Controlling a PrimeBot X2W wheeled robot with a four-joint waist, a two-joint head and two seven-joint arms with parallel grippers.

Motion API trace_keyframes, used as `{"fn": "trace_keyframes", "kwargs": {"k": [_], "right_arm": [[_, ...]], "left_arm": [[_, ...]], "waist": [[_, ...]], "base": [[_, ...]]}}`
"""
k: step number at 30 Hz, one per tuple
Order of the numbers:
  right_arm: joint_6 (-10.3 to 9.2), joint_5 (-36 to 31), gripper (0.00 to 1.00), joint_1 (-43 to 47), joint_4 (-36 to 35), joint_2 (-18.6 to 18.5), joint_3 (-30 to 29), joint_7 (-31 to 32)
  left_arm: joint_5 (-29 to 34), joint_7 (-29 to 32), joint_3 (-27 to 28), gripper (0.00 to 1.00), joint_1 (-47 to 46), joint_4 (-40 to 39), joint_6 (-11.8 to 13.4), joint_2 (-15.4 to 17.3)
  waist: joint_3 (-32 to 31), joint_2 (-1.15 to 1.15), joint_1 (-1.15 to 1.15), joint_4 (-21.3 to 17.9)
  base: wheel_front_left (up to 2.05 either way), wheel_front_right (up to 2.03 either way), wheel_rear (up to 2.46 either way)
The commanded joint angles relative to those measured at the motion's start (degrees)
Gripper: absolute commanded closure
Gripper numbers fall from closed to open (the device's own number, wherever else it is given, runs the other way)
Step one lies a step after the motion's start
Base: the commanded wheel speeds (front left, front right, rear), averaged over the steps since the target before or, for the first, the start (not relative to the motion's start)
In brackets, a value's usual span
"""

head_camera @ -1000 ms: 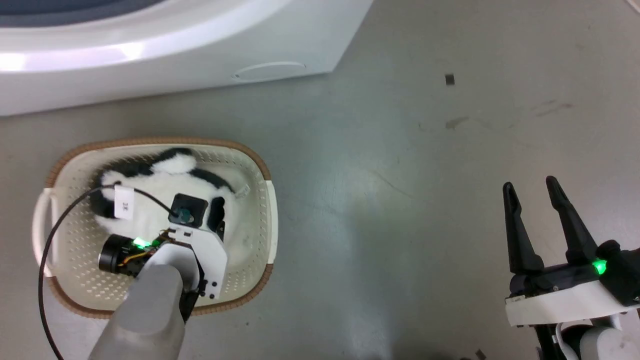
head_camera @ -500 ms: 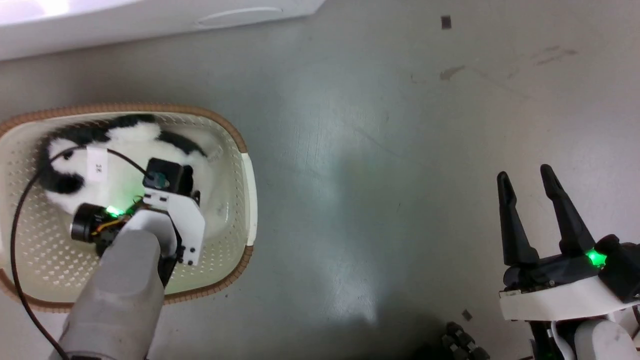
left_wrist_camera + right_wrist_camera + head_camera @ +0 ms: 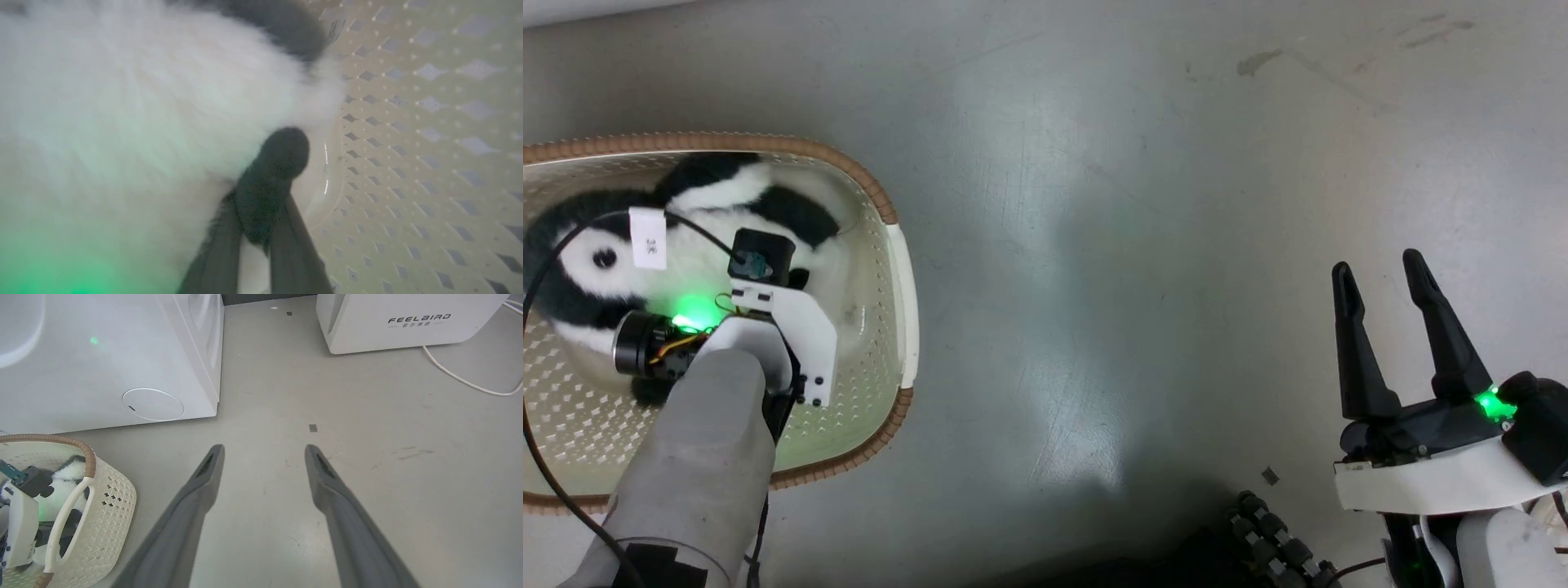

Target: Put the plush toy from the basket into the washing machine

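Plush toy (image 3: 694, 273) along basket (image 3: 903, 286), head left, left claw (image 3: 282, 151) gripping it, right claw (image 3: 1378, 268) apart

Counts: 1 plush toy (image 3: 580, 269), 1 basket (image 3: 866, 343), 1 washing machine (image 3: 102, 355), 1 FEELBIRD appliance (image 3: 408, 330), 1 floor cable (image 3: 461, 379), 2 grippers: left gripper (image 3: 282, 149), right gripper (image 3: 1376, 268).

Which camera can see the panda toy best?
The head view: it shows the panda toy lying in the basket, white face and black patches clear. The left wrist view is too close: blurry white fur. The right wrist view catches a little fur behind the basket's handle.
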Motion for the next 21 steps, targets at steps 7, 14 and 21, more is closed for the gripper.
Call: {"fn": "trace_keyframes", "kwargs": {"k": [7, 14, 21], "right_arm": [[-0.05, 0.3, 0.00, -1.3, 0.4, 0.0, 0.2, -0.8], [-0.05, -1.1, 0.00, -0.1, 1.7, 0.0, -0.2, -0.8], [-0.05, -3.1, 0.00, 2.0, 3.3, 0.0, -0.7, -0.8]], "left_arm": [[-2.0, -3.9, -0.1, 1.00, 1.0, 3.4, 0.3, -0.1], [-4.0, -9.6, 0.7, 1.00, 5.1, 3.4, -0.1, -2.2], [-5.6, -13.6, 1.1, 1.00, 9.8, 2.1, -1.4, -4.2]], "waist": [[-3.9, 0.00, 0.00, 0.4], [-12.4, 0.00, 0.00, 1.9], [-22.0, 0.00, 0.00, 4.3]], "base": [[0.00, 0.00, 0.00], [0.00, 0.00, 0.00], [0.00, 0.00, 0.00]]}}
